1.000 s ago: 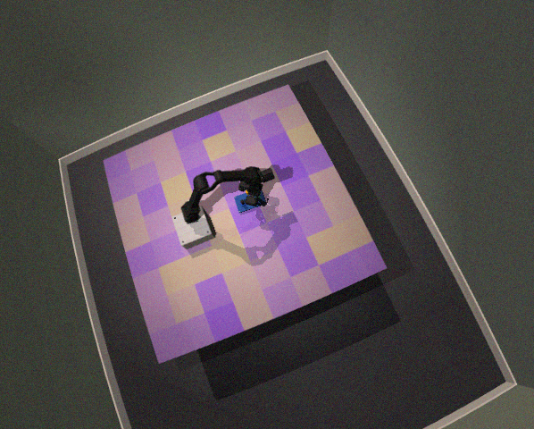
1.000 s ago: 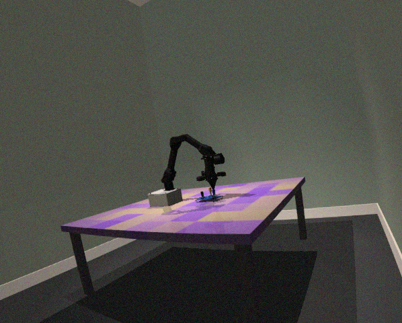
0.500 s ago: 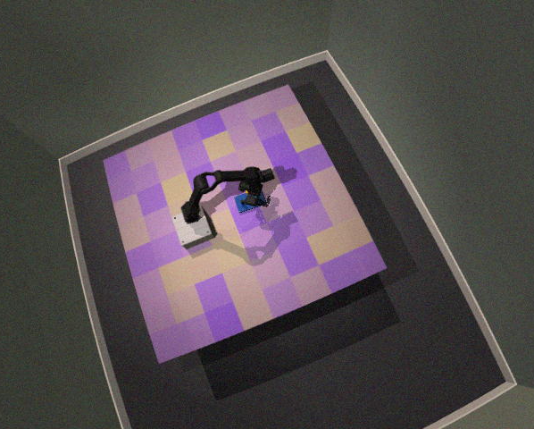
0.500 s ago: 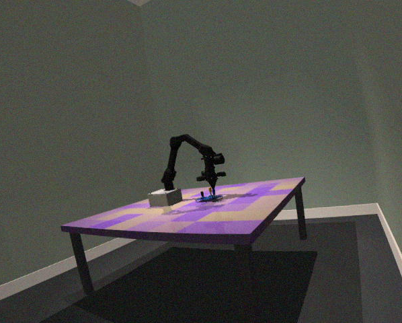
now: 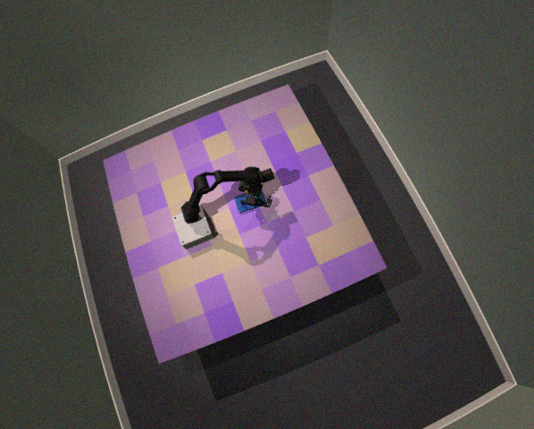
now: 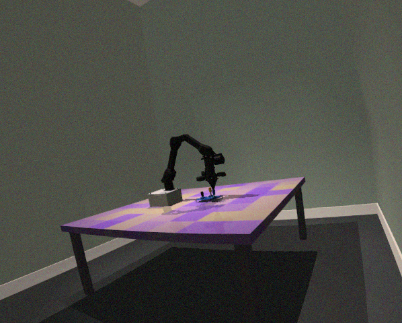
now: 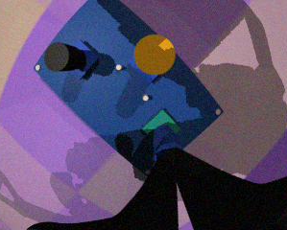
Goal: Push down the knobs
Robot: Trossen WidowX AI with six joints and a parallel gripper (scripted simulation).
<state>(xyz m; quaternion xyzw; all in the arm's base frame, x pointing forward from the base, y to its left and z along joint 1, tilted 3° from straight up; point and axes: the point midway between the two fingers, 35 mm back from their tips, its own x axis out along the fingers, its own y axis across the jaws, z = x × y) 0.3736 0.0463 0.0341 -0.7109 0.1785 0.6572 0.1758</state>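
Note:
The blue circuit board stands on short legs on the table. A black knob stands up near one end, visibly raised in the wrist view. An orange knob stands tall near a long edge. A dark blue knob or shaft stands beside a green part, mostly hidden by the fingers. My gripper is shut with nothing seen between the fingers. It points down, its tips right over or on the dark blue piece; contact cannot be told.
The arm's light grey base block stands on the patchwork table, to the left of the board in the top and exterior views. Small pale pins show on the board. The arm's shadow falls across the board and table.

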